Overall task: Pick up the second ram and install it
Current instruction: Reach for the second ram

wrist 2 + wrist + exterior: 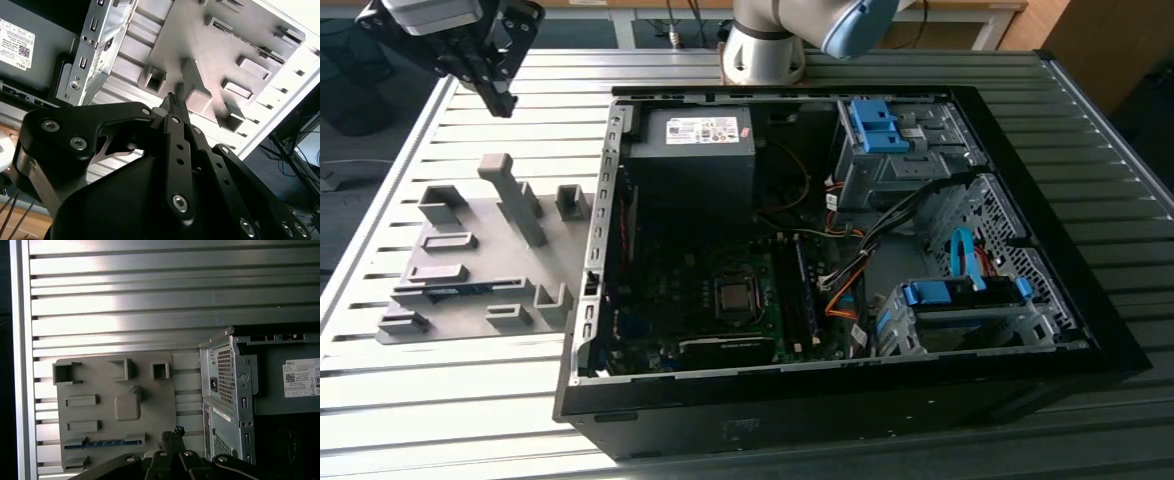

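The slatted table point(454, 400) carries a grey tray point(480, 215) at the exterior view's left. The ram point(458, 291) stands on its long edge in a slot of the tray, near the tray end farthest from the gripper; in the first wrist view the ram point(102, 442) shows as a blue-green strip along one edge of the tray point(150, 405). The gripper point(500, 100) hangs above the opposite end of the tray, well clear of its raised blocks. Its fingers are closed tip to tip and hold nothing, as both wrist views show point(172, 98) point(173, 431). Just beside the tray, toward the exterior view's right, stands the open case point(607, 200). Inside it, the power supply point(694, 150) sits at the corner nearest the gripper. The motherboard point(720, 290) lies alongside the tray's length. The drive bays with blue latches point(874, 125) occupy the side farthest from the tray.
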Available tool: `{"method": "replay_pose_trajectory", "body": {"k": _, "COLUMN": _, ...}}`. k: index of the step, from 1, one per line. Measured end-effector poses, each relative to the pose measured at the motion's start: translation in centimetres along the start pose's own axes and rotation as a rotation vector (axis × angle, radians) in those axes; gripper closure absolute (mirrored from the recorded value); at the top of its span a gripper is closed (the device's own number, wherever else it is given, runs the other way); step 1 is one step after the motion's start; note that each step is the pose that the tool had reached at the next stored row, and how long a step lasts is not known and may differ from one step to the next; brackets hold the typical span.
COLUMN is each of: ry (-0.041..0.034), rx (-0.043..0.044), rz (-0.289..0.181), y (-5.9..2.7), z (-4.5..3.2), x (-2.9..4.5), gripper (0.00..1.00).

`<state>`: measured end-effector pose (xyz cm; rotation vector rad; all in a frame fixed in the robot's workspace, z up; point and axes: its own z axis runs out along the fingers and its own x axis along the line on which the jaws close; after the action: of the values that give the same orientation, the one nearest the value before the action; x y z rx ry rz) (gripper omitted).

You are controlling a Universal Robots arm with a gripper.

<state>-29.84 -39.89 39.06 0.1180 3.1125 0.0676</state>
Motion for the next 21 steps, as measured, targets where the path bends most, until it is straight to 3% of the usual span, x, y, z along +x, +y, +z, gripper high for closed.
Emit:
{"method": "replay_pose_trajectory", "body": {"k": 9, "ry": 0.0, "rx": -0.0001, "rz": 0.0, "y": -0.26, "z": -0.03, "x": 1.61, "gripper": 0.89}}
{"method": "replay_pose_trajectory", "body": {"k": 17, "ry": 0.0, "rx": 0.0, "rz": 0.0, "y": -2.29, "z": -0.06, "x": 2.1, "gripper": 0.89}}
{"method": "replay_pose_trajectory", "body": {"k": 21, "ry": 0.0, "rx": 0.0, "rz": 0.0, "y": -2.61, "z": -0.06, "x": 2.49, "gripper": 0.89}}
